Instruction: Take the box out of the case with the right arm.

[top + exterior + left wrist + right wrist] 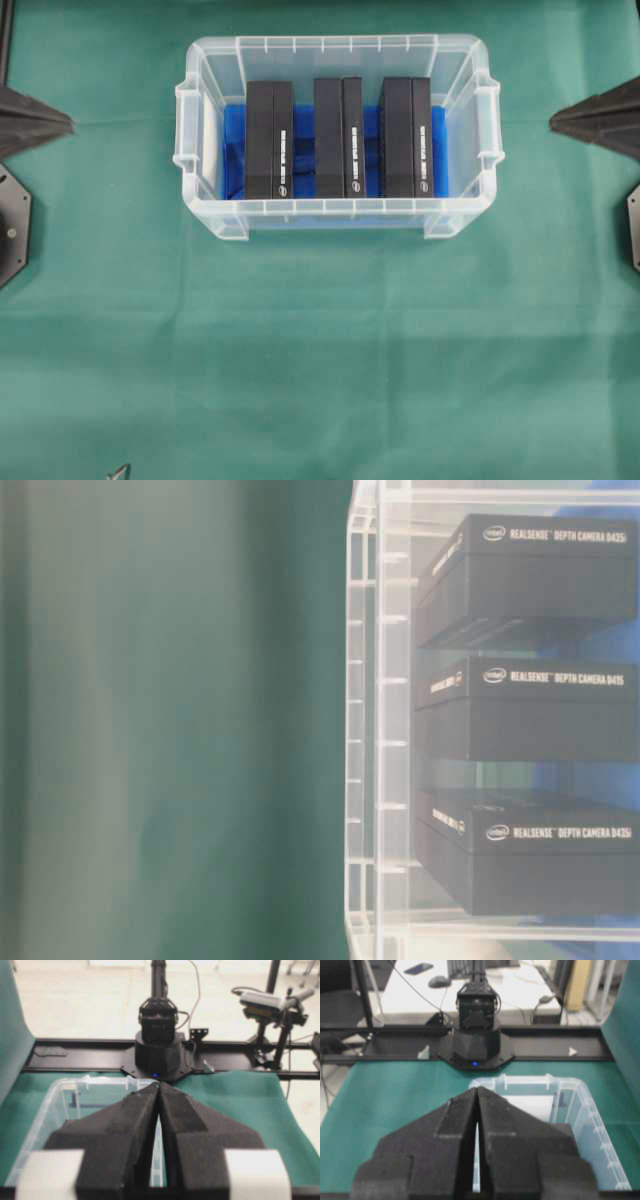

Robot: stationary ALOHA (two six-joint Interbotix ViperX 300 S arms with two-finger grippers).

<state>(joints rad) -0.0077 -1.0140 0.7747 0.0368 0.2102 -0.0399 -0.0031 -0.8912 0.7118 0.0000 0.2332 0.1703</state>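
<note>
Your target sits in the case [338, 222], which rests toward the far edge of the counter [320, 380], midway between its left and right edges. Three black boxes stand on edge in a row on the blue lining; the right-hand box [405, 137] is nearest your working arm, so I'd judge it the natural pick. They stand apart from one another, likely so a claw can slip in between. Your right claw [553, 122] is clenched on nothing, hanging well clear of the case's right end. The left claw [70, 124] is likewise clenched and empty off the left end. A green cloth covers the counter, smooth apart from faint creases. Beyond its edges, the wrist views show a black rail, desks and cables.
</note>
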